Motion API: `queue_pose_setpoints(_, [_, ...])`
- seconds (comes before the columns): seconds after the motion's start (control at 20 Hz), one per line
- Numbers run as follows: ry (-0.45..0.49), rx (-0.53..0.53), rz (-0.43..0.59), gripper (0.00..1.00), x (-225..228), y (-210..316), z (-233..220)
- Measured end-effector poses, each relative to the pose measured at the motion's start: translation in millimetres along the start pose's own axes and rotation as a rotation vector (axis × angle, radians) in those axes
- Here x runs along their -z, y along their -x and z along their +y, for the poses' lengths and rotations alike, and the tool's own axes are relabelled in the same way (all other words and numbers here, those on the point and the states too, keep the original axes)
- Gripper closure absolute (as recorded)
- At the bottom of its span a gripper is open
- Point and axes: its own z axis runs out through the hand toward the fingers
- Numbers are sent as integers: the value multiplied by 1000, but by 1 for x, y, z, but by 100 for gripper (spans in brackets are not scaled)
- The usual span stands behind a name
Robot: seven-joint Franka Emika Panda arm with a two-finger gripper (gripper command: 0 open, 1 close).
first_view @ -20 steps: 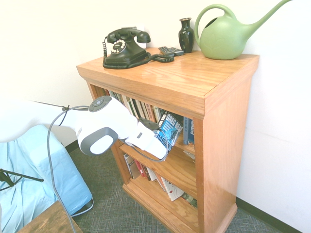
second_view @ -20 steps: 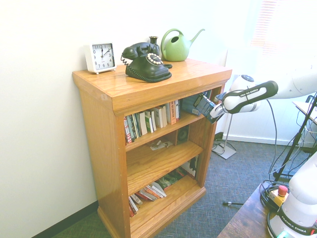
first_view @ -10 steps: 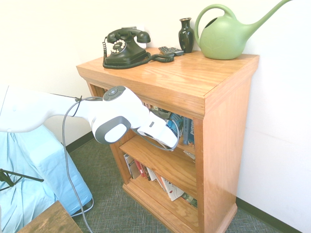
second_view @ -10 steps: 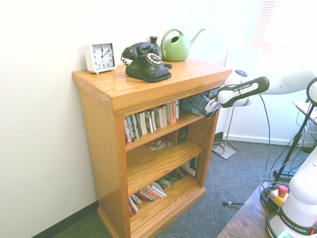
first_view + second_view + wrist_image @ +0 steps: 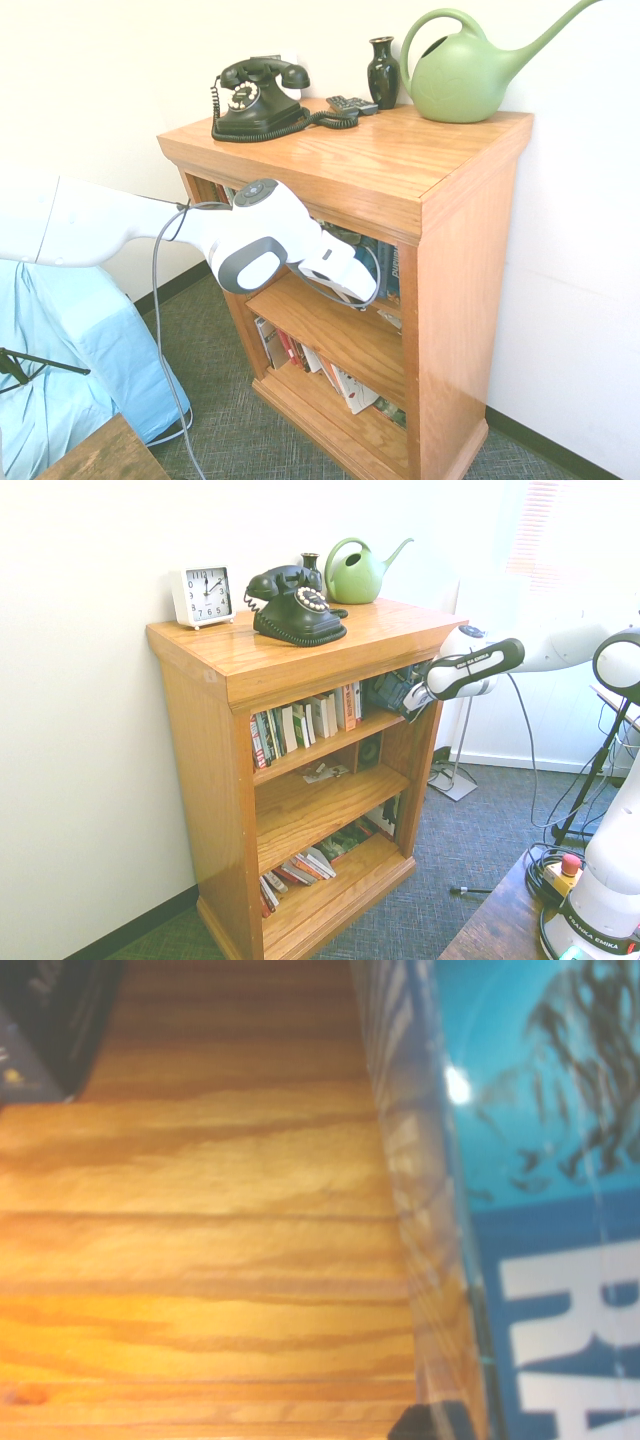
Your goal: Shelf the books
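Compared with a second earlier, the white arm point(image 5: 250, 235) has been carried further toward the shelf point(image 5: 400, 180), and the book point(image 5: 388, 691), then held clear of the front edge, has been brought in under the overhanging top board at the open end of the top shelf level.

The end effector point(image 5: 408, 702) is pressed together on the book, which is pinched at its lower part and held tilted, not yet upright. In the second exterior view the book is seen at about 3 o'clock from the row of standing books point(image 5: 305, 720), just beside them. In the wrist view the blue cover with large white letters point(image 5: 540, 1210) is seen against the wooden shelf board point(image 5: 200, 1210).

On the top board, a black telephone point(image 5: 255, 95) stands at about 9 o'clock from the green watering can point(image 5: 465, 70).
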Motion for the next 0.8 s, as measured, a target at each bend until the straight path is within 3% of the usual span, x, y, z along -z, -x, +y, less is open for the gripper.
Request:
queue_pose_setpoints(0.65, [-4, -12, 0, 100, -14, -17, -21])
queue_pose_setpoints(0.7, [-4, -14, 0, 0, -14, -17, -21])
queue_pose_setpoints(0.8, [-7, -22, -2, 0, -15, -17, -21])
